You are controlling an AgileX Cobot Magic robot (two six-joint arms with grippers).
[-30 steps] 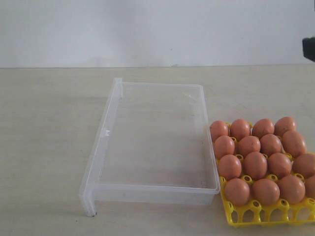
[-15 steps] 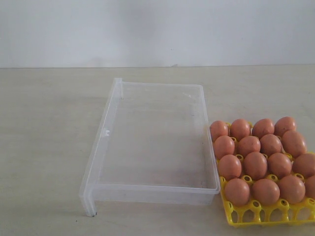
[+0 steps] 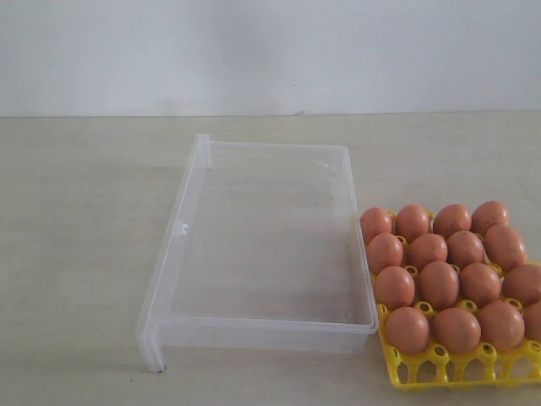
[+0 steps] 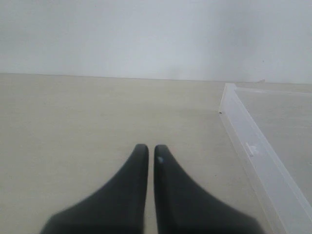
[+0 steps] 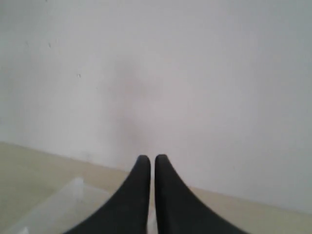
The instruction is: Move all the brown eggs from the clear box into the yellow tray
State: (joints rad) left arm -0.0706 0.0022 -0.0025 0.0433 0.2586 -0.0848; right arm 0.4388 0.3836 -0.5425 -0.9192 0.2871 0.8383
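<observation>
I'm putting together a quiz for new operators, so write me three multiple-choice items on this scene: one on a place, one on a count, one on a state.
1. In the exterior view, where is the yellow tray relative to the clear box?
A. inside it
B. to its right
C. to its left

2. How many brown eggs lie in the clear box?
A. five
B. two
C. none

3. The right gripper is:
A. shut, holding nothing
B. wide open
C. shut on an egg

Answers:
1 B, the tray stands beside the box's right wall.
2 C, the box floor is bare and every visible egg sits in the tray.
3 A, its fingertips meet with nothing between them.
</observation>
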